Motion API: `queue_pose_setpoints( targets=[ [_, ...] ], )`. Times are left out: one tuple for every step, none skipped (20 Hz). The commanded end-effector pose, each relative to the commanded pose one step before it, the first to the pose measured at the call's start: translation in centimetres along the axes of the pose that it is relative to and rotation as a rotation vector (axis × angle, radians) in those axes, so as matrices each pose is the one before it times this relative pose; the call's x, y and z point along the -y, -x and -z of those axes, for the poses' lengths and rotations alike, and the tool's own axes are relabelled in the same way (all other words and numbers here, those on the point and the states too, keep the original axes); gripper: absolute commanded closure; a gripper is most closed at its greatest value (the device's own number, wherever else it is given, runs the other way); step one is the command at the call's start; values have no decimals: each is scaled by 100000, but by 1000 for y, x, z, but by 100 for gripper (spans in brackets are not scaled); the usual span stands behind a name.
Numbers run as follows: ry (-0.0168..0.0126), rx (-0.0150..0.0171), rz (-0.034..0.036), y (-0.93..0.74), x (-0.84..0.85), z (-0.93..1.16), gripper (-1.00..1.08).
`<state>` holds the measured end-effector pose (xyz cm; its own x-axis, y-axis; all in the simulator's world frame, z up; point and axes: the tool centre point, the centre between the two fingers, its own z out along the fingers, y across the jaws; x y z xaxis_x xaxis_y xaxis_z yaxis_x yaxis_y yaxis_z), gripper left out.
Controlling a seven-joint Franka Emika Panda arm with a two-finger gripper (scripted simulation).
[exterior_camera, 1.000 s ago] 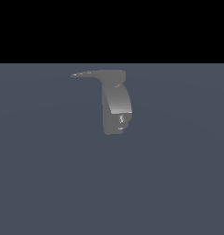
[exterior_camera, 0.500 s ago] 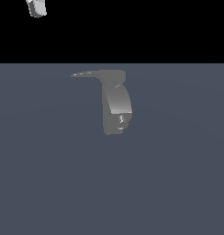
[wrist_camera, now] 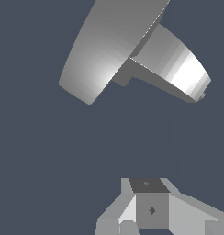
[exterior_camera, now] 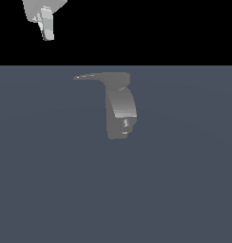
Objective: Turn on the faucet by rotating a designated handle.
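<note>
The handle [exterior_camera: 89, 76] is a thin, flat grey lever that tapers to a point, sticking out sideways from the flat top block of the faucet [exterior_camera: 119, 105], which stands near the middle of the dark floor in the exterior view. Its long axis runs roughly level, and the tip points toward the exterior view's left; the thick arched body curves down and nearer below the block, ending at a small shiny outlet. In the wrist view the handle [wrist_camera: 114, 46] shows as a broad flat blade, with the faucet [wrist_camera: 178, 69] body beyond it.

It looks rigid and hinged at the block, so it should swing rather than bend — light to push, likely smooth and a little slippery on its faces. The best place to engage it is out near the narrow tip, where leverage is greatest, pressing on a flat side.

The gripper [exterior_camera: 46, 28] hangs high at the exterior view's upper left, well apart from the lever — its fingers look close together, nothing between them.
</note>
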<state>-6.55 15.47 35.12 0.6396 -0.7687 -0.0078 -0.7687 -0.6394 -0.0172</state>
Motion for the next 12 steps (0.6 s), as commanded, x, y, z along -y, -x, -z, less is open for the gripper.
queue_pose_setpoints(
  targets=[
    [-23,-51,-4964,-660,1194,-762,108],
    [21,-26,-1939,-262,468,-301,108],
    [24,-29,-1948,-264,470,-302,108],
    [27,-33,-1959,-267,472,-304,108],
    [30,-36,-1972,-269,475,-306,108],
    [34,-40,-1990,-273,478,-309,108],
    [37,-43,-2009,-276,483,-313,108],
    [40,-47,-2033,-281,488,-316,108],
    [44,-51,-2059,-285,494,-321,108],
    [47,-55,-2090,-291,501,-326,108],
    [50,-59,-2125,-297,509,-331,108],
    [53,-63,-2165,-303,518,-337,108]
  ],
)
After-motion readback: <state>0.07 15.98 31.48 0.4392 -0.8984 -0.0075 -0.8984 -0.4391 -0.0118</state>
